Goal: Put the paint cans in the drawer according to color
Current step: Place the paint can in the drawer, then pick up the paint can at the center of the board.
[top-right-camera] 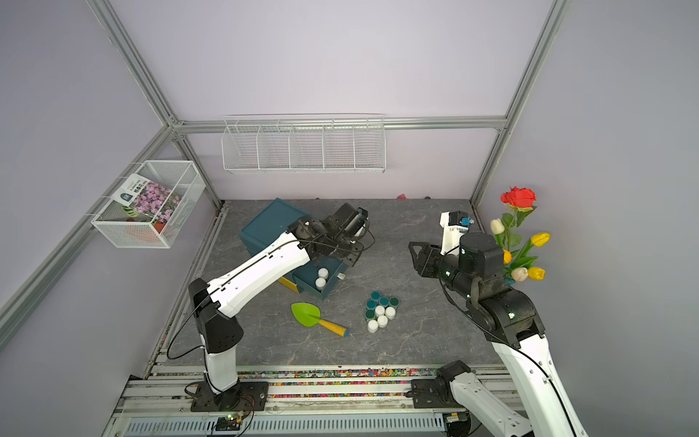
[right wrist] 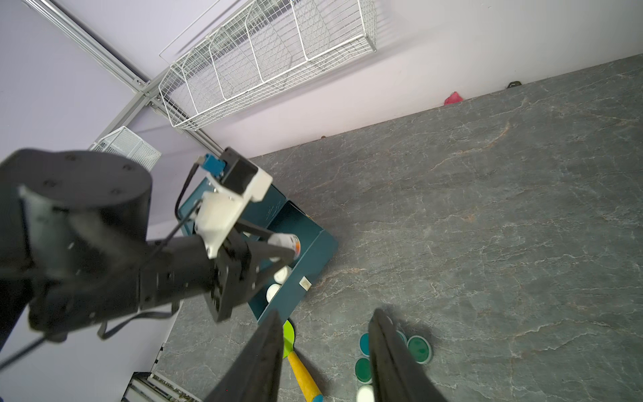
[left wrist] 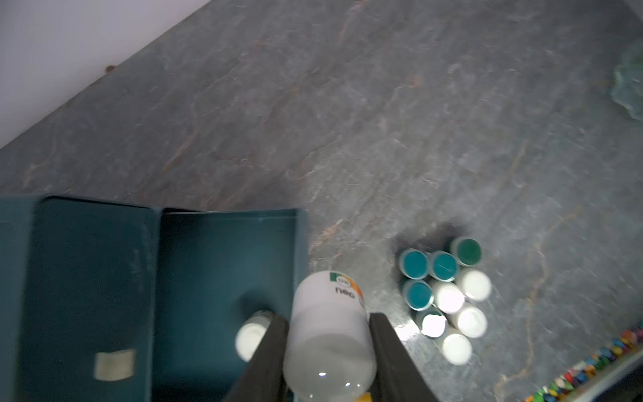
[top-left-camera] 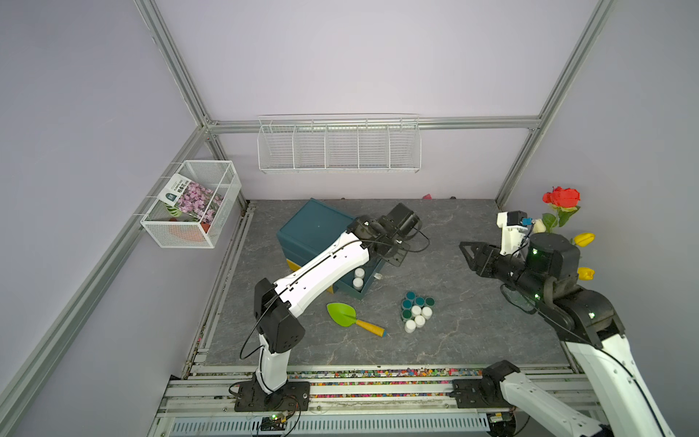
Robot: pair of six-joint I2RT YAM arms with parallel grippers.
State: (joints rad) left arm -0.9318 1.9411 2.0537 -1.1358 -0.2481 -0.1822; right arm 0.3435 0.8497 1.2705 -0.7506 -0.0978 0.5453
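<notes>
A dark teal cabinet (top-left-camera: pixel 316 227) stands at the back left with its drawer (top-left-camera: pixel 365 289) pulled open; two white paint cans (top-left-camera: pixel 358 278) stand inside. My left gripper (left wrist: pixel 328 327) is shut on a white paint can (left wrist: pixel 330 330), holding it tilted over the drawer's (left wrist: pixel 226 250) edge; the right wrist view also shows this can (right wrist: pixel 287 241). A cluster of teal and white paint cans (top-left-camera: pixel 416 310) stands on the table in front of the drawer. My right gripper (top-left-camera: pixel 463 246) hovers open and holds nothing, above the table right of the cluster (right wrist: pixel 419 348).
A green trowel (top-left-camera: pixel 342 314) with a yellow handle lies left of the cluster. Artificial flowers (top-left-camera: pixel 559 212) stand at the right wall. A wire rack (top-left-camera: pixel 338 147) hangs on the back wall and a wire basket (top-left-camera: pixel 193 204) on the left wall.
</notes>
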